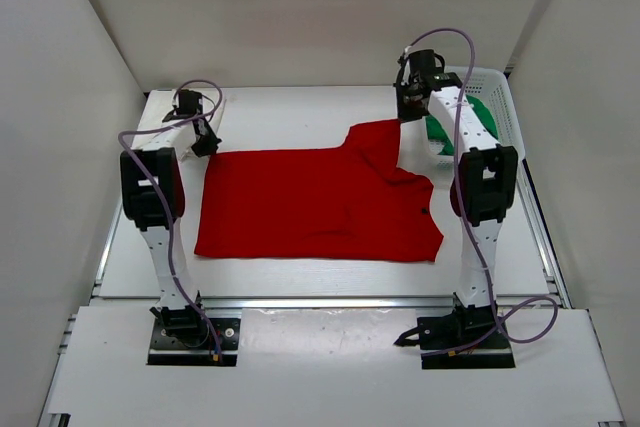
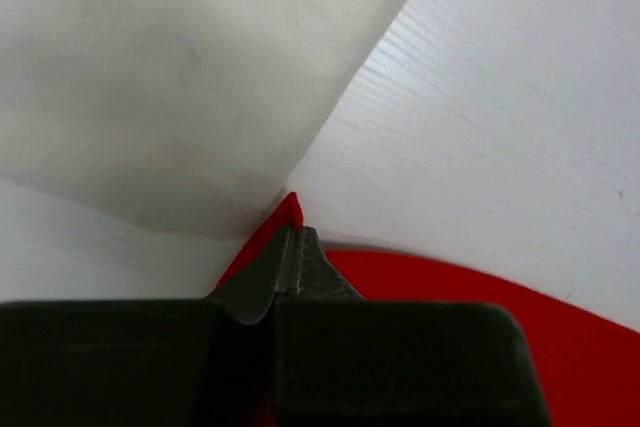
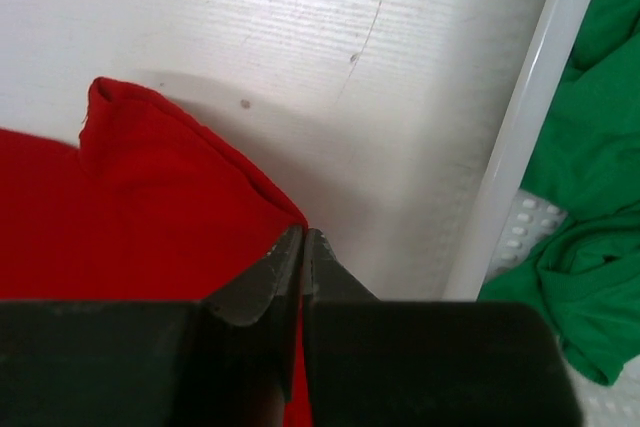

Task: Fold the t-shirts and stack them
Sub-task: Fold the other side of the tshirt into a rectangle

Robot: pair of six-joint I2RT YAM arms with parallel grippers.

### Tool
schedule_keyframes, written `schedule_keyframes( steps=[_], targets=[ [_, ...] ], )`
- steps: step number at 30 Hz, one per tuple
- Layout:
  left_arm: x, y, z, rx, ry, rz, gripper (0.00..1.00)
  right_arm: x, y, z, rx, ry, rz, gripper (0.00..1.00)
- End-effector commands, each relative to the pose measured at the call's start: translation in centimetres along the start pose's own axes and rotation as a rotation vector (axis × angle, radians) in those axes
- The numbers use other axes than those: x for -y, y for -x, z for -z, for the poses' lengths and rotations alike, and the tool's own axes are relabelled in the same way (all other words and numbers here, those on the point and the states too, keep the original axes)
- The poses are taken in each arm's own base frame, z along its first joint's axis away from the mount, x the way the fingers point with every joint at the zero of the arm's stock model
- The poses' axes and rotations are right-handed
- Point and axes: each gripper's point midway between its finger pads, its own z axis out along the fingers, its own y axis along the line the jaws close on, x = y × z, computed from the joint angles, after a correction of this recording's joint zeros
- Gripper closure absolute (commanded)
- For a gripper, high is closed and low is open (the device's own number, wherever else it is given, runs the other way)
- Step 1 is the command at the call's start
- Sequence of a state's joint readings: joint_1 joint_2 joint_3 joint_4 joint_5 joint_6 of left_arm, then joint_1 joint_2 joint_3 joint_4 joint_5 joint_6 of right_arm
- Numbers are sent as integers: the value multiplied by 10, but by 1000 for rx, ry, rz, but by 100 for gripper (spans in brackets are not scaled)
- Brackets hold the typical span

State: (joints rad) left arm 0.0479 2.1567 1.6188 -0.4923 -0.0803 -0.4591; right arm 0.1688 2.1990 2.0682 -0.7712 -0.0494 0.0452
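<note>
A bright red t-shirt (image 1: 310, 202) lies spread across the middle of the table. Its far right part is lifted and folded toward the middle. My left gripper (image 1: 205, 144) is shut on the shirt's far left corner (image 2: 290, 209), where red cloth pokes out past the closed tips. My right gripper (image 1: 412, 107) is shut on the red shirt's far right edge (image 3: 180, 207), holding it above the table. A green t-shirt (image 1: 440, 132) lies crumpled in the white basket (image 1: 498, 107), and it also shows in the right wrist view as green cloth (image 3: 580, 247). The cream-white t-shirt lies at the far left corner of the table.
The white mesh basket stands at the far right of the table, its rim (image 3: 520, 137) close beside my right gripper. White walls enclose the table at the back and on both sides. The back wall (image 2: 150, 77) rises right beyond my left gripper.
</note>
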Motion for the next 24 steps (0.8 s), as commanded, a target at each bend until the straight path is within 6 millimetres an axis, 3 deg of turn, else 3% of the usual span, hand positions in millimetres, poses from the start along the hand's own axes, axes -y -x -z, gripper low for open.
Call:
schedule_keyframes(
  steps=[1, 2, 3, 6, 8, 9, 10, 17, 21, 24],
  targets=[
    [21, 26, 58, 110, -88, 6, 100, -7, 11, 50, 31, 27, -29, 100],
    [21, 19, 59, 106, -97, 5, 100, -8, 11, 59, 40, 31, -31, 100],
    [19, 27, 71, 138, -109, 5, 100, -6, -6, 54, -2, 26, -31, 100],
    [7, 12, 84, 128, -90, -2, 100, -2, -39, 73, -18, 43, -51, 100],
    [-4, 4, 84, 109, -75, -2, 100, 5, -50, 85, 6, 52, -60, 99],
    [-9, 0, 84, 95, -75, -1, 100, 7, -43, 98, 63, 53, -63, 100],
    [-16, -3, 86, 90, -62, 12, 100, 6, -60, 92, 35, 61, -72, 100],
    [-36, -29, 107, 82, -74, 20, 100, 3, -79, 119, 89, 33, -41, 100],
    [-38, -46, 117, 79, -89, 16, 100, 6, -108, 129, 75, -27, -56, 100],
    [-42, -64, 111, 39, -71, 1, 100, 10, -135, 132, 55, -53, -76, 100]
  ],
)
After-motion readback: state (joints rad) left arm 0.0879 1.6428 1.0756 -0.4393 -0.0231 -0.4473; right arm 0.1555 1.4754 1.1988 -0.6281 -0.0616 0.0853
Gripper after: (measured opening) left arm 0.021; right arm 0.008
